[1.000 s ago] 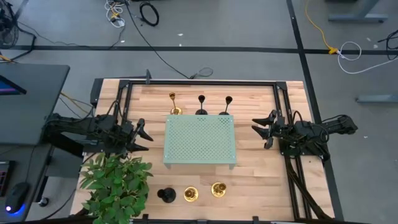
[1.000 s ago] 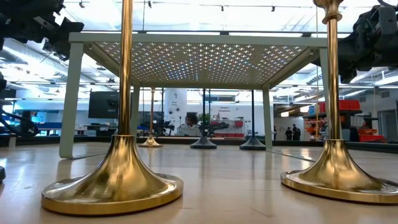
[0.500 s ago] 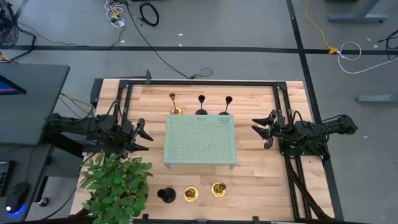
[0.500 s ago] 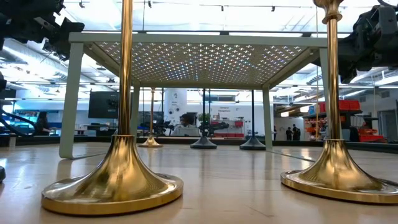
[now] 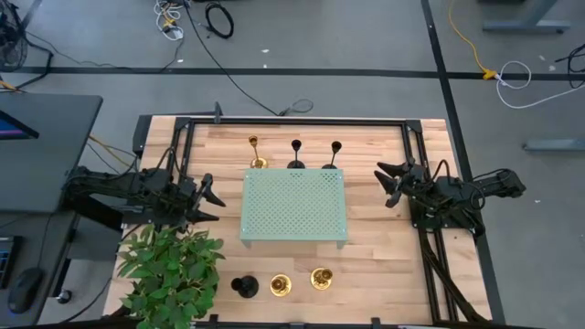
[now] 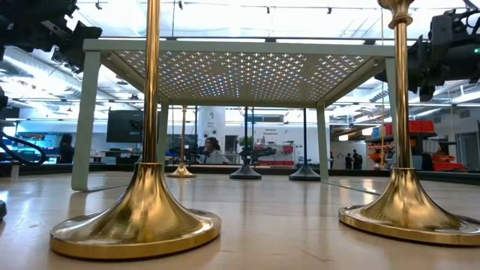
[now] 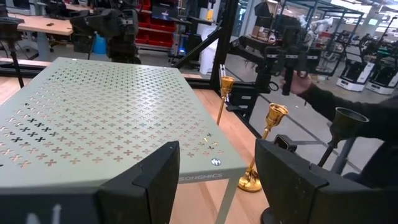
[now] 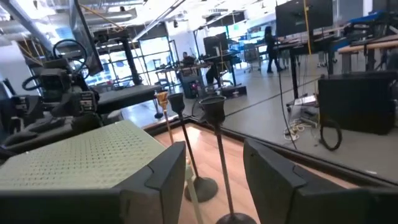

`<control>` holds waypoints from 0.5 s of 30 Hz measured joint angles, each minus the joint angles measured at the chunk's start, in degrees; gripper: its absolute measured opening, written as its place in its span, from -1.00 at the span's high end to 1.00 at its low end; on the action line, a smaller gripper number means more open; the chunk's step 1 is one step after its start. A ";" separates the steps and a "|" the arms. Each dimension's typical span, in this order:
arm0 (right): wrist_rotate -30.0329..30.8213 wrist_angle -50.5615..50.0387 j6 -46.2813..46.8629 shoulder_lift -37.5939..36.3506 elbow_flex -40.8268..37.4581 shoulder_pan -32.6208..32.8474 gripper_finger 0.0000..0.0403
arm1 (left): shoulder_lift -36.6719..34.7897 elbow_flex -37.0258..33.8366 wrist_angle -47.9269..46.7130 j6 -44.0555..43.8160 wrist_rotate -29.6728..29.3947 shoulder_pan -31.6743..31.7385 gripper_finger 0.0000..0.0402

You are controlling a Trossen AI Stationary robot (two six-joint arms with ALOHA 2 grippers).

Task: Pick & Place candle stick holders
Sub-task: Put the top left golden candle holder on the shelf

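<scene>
Six candle stick holders stand upright on their round bases. Gold (image 5: 257, 153), black (image 5: 296, 154) and black (image 5: 334, 154) stand beyond the pale green perforated tray (image 5: 293, 206). Black (image 5: 244, 287), gold (image 5: 280, 286) and gold (image 5: 321, 278) stand in front of it. My left gripper (image 5: 208, 196) is open and empty left of the tray, facing it (image 7: 217, 180). My right gripper (image 5: 388, 180) is open and empty right of the tray. Its wrist view (image 8: 211, 180) faces the two far black holders (image 8: 217, 155).
A potted green plant (image 5: 169, 270) stands at the near left corner, just in front of my left arm. A black metal frame (image 5: 292, 122) runs along the table's far edge and sides. The tray stands on four legs (image 6: 85, 120) above the wood.
My right gripper has swung a little toward the table's far edge, turning toward the far black holders, and has stayed open. The holders and the tray have not moved.
</scene>
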 joint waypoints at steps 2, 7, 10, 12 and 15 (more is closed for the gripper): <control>0.00 0.11 0.58 0.00 0.00 0.00 0.19 | 0.00 0.00 0.05 1.20 -1.80 -0.02 -0.05; 0.18 2.45 -0.73 0.00 0.00 0.00 0.19 | 0.43 0.02 1.59 4.78 -12.92 0.00 -0.05; 1.22 4.78 -6.09 -0.02 0.00 0.00 0.19 | 2.04 0.00 2.99 7.34 -27.00 0.60 -0.05; 2.31 5.68 -7.89 0.00 0.00 0.02 0.19 | 4.12 0.00 5.70 8.00 -34.84 1.93 -0.05; 5.10 7.49 -10.68 0.00 0.00 0.02 0.19 | 8.06 0.04 8.77 12.03 -40.66 5.83 -0.05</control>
